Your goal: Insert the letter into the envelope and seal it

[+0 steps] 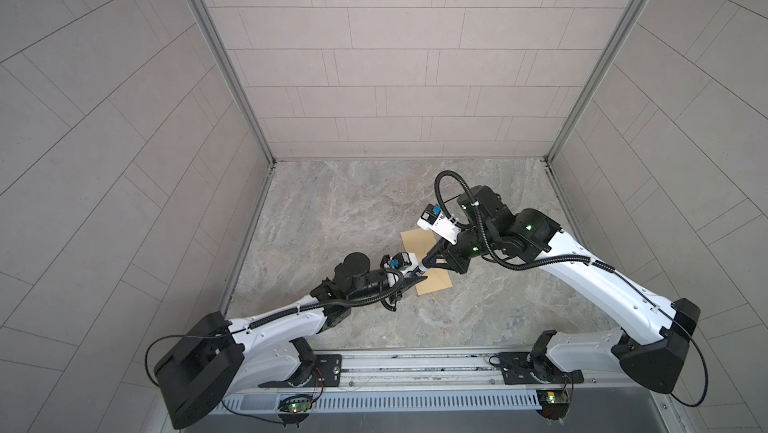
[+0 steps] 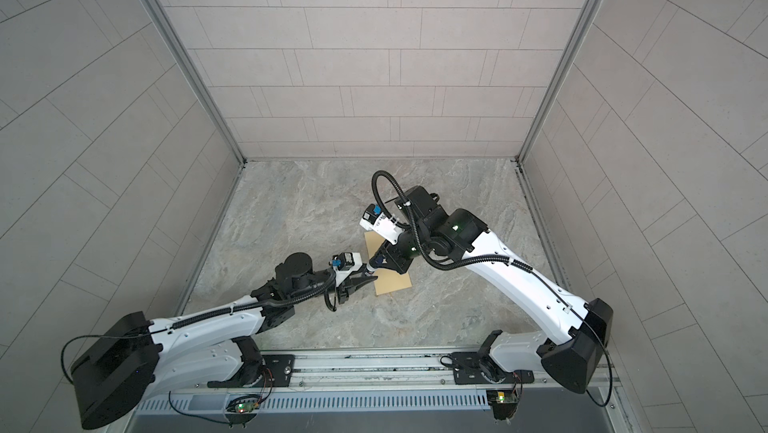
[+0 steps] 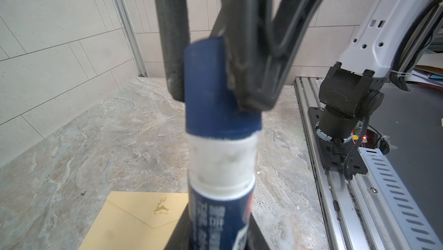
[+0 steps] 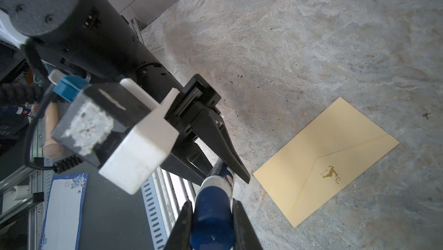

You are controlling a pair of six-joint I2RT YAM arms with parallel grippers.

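My left gripper (image 4: 223,174) squeezed the glue stick (image 3: 220,155); my right gripper (image 4: 212,215) squeezed its cap (image 3: 208,81). The envelope (image 4: 330,155) lay flat on the table (image 4: 287,45) below, light and bendy. I would pinch an edge.

1. The tabletop (image 1: 374,202) was a grey-beige slab with marble-like veining, enclosed by pale tiled walls on three sides.
2. An aluminium rail (image 1: 415,362) ran along its near edge.
3. The envelope (image 1: 436,283) lay flat on the slab near the middle, set at a slant to the walls; in both top views it was partly hidden.
4. It lay flap side up, the pointed flap folded down, with a small gold deer emblem (image 4: 330,174) near the flap's tip.
5. A few tiny dark specks (image 4: 236,78) dotted the bare stone near the envelope.
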